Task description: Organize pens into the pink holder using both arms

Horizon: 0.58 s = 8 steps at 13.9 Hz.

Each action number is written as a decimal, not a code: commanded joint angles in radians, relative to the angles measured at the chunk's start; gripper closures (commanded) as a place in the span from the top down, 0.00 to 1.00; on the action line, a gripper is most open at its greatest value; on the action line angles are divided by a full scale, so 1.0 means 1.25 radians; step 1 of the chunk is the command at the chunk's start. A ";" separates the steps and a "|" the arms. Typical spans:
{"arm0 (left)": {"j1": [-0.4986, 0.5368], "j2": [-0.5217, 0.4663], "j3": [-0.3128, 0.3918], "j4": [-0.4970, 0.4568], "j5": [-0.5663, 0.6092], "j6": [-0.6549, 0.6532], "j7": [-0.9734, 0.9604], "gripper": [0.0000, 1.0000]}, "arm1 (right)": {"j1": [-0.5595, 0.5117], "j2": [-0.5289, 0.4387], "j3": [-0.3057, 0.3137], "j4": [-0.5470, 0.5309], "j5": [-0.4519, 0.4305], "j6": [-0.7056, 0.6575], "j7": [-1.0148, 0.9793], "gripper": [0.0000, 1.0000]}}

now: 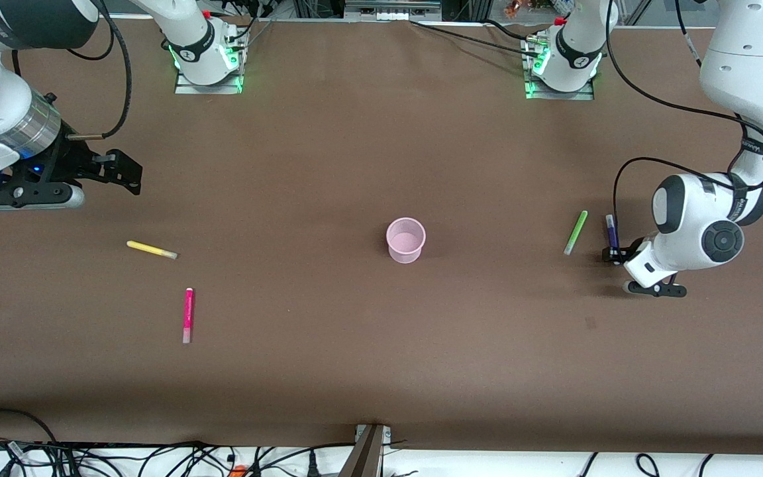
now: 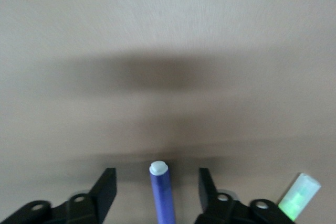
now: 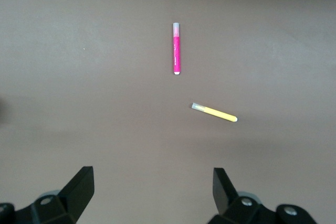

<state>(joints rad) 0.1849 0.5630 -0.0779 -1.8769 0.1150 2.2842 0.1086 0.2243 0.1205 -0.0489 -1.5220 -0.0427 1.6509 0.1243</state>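
Observation:
The pink holder (image 1: 406, 240) stands upright at mid-table. The dark purple pen (image 1: 611, 230) and light green pen (image 1: 575, 232) lie side by side toward the left arm's end. My left gripper (image 1: 613, 255) is low at the purple pen's nearer end. In the left wrist view the gripper (image 2: 157, 179) is open, with the purple pen (image 2: 161, 192) between its fingers and untouched, and the green pen (image 2: 299, 196) beside them. The yellow pen (image 1: 151, 250) and magenta pen (image 1: 188, 315) lie toward the right arm's end. My right gripper (image 1: 126, 173) hovers open and empty (image 3: 152, 179), with the magenta pen (image 3: 176, 48) and yellow pen (image 3: 214, 112) in its view.
The brown table (image 1: 328, 344) carries only the pens and holder. The arm bases (image 1: 209, 59) (image 1: 560, 66) stand along its edge farthest from the front camera. Cables (image 1: 156, 457) and a bracket (image 1: 368, 450) lie along the nearest edge.

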 commanded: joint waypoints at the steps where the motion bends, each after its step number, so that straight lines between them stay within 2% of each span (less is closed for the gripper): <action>1: -0.004 -0.099 -0.006 0.007 -0.010 -0.071 0.009 1.00 | 0.009 -0.010 0.007 -0.006 -0.004 0.024 0.019 1.00; 4: -0.008 -0.174 -0.043 0.079 -0.012 -0.214 0.000 1.00 | 0.008 -0.003 0.007 0.014 -0.005 0.026 0.005 1.00; 8: -0.008 -0.223 -0.084 0.241 -0.004 -0.418 0.000 1.00 | 0.008 -0.003 0.007 0.015 -0.005 0.026 0.005 1.00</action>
<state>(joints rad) 0.1749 0.2953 -0.1640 -1.6822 0.1147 1.8882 0.1066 0.2333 0.1192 -0.0424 -1.5156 -0.0426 1.6844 0.1246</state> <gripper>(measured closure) 0.000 0.000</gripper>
